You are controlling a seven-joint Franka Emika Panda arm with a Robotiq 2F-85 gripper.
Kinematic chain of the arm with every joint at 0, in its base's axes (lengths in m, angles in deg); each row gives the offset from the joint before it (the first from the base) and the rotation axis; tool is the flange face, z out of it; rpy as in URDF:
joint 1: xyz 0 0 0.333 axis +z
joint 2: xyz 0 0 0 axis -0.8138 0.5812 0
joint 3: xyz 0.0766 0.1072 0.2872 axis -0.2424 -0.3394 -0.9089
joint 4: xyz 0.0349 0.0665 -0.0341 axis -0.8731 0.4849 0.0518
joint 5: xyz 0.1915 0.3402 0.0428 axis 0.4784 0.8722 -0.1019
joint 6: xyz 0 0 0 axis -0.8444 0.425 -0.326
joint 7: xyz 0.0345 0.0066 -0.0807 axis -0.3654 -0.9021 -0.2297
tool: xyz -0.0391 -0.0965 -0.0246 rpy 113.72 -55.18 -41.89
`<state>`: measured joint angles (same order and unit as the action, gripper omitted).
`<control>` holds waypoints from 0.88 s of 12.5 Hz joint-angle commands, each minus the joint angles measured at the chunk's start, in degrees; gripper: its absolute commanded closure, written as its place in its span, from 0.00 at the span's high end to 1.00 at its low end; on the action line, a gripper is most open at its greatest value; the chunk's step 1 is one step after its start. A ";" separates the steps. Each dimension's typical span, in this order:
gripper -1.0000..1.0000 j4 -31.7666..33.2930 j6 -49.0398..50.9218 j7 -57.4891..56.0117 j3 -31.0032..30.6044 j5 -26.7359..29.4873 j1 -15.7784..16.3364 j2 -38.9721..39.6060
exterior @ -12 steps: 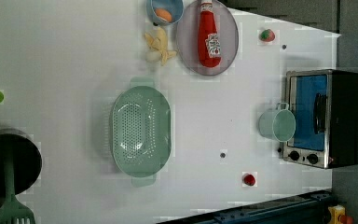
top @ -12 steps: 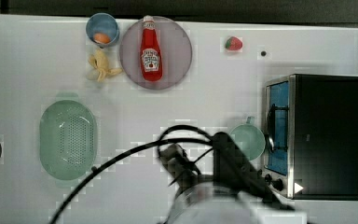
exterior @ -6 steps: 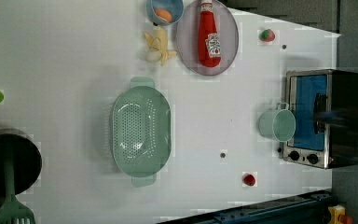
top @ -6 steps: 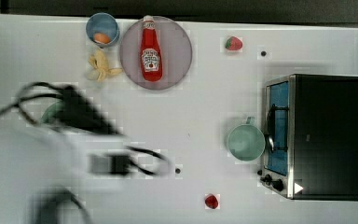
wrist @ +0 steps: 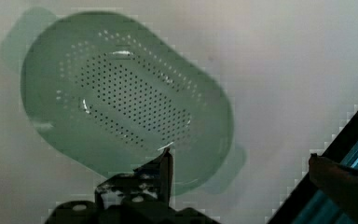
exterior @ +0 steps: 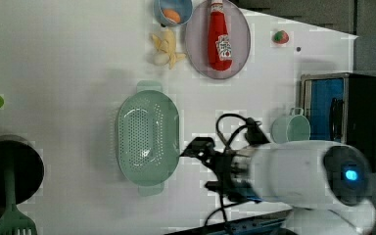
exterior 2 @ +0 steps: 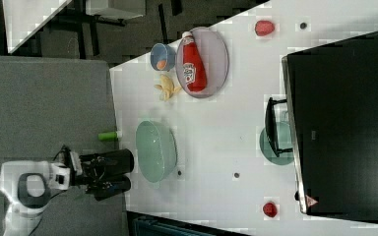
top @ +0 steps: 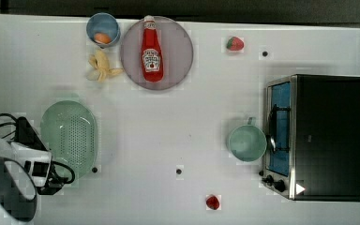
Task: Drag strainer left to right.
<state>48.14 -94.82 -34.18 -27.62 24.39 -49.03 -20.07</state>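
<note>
Arm has swung across to the strainer (top: pixel 69 138), which sits unmoved at the top view's left, well apart from the cup (top: pixel 247 143). Gripper (wrist: pixel 240 161) hovers over it, jaws wide, empty. Next: hook one finger inside the rim, drag slowly toward the top view's right, stop short of the cup.

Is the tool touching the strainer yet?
No. In the wrist view the open tool has one fingertip overlapping the strainer rim, but the tool is still well above it.

White table (top: pixel 178 122) with strainer (top: pixel 70 136), plate (top: pixel 178 65), toaster oven (top: pixel 328 136)
</note>
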 commanded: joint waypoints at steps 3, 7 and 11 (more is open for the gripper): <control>1.00 4.95 -14.48 23.88 -0.18 -1.93 -2.28 5.20; 1.00 8.06 -29.11 27.28 1.03 -4.32 -2.24 14.68; 1.00 8.05 -36.30 27.24 4.43 -4.87 -1.42 21.72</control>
<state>57.09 -129.84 -9.76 -21.94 19.58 -50.27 3.69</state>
